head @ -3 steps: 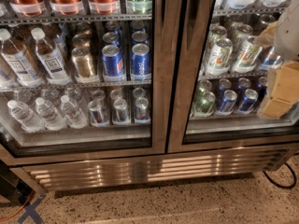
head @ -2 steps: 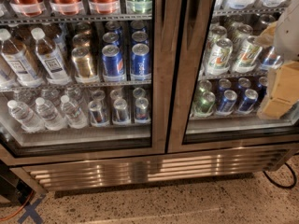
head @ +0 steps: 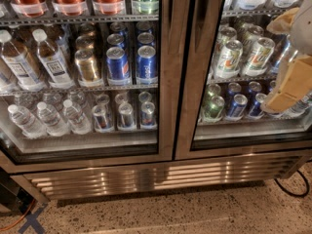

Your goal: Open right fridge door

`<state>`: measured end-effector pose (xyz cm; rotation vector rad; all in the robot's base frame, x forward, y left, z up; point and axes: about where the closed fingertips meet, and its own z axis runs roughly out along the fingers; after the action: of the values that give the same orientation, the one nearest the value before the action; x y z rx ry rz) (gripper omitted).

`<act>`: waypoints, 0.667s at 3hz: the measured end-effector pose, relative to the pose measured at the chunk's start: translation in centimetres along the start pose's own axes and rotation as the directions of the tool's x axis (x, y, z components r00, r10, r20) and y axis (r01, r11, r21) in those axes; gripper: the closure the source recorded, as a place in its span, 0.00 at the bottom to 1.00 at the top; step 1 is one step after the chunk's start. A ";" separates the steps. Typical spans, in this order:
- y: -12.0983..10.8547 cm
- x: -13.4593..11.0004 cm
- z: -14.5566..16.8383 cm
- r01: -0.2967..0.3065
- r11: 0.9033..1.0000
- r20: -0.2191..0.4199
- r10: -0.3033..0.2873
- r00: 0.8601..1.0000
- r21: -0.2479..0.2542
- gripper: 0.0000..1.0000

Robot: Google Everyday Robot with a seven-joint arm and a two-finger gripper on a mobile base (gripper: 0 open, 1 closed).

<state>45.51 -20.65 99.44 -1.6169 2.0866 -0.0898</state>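
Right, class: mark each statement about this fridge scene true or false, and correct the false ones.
1. The right fridge door is shut, its frame beside the left door frame. True.
2. The end effector is in front of the left door. False: it is at the right edge of the view, in front of the right fridge door.
3. Blue cans stand on a shelf behind the left door. True.
4. Water bottles lie on the floor. False: they are on a shelf behind the left door.
5. A dark cable lies on the floor at the lower right. True.
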 end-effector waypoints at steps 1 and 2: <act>-0.8 -1.6 -0.1 0.006 1.000 0.105 -0.008 0.994 0.015 0.00; -0.8 -1.6 -0.1 0.006 1.000 0.105 -0.008 0.994 0.015 0.00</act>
<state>46.44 -19.46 100.29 -1.5859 1.9964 -0.0217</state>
